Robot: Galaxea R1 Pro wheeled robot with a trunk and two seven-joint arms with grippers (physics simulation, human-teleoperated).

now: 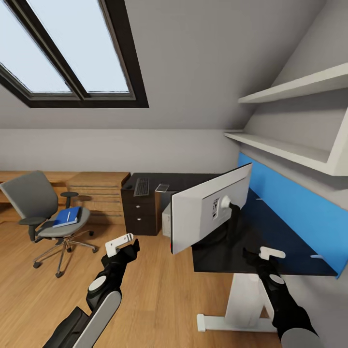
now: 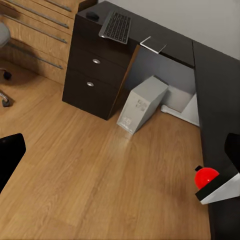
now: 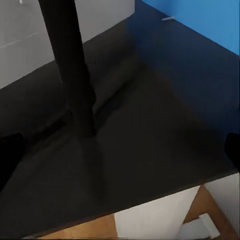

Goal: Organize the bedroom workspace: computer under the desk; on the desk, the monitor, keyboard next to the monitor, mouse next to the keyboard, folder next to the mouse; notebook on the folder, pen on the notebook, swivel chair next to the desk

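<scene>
the monitor [image 1: 211, 213] stands just ahead of the right end effector [image 1: 268, 253] on the bench [image 1: 270, 251]; top-heavy, rigid, best gripped at its stand [image 3: 75, 75]. both end effectors look spread, empty.

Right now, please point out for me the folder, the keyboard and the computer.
folder [image 1: 66, 217], head view, middle of its blue cover, on the chair seat.
keyboard [image 2: 116, 27], left wrist view, centre of the key field.
computer [image 2: 142, 104], left wrist view, its light grey side panel.
</scene>
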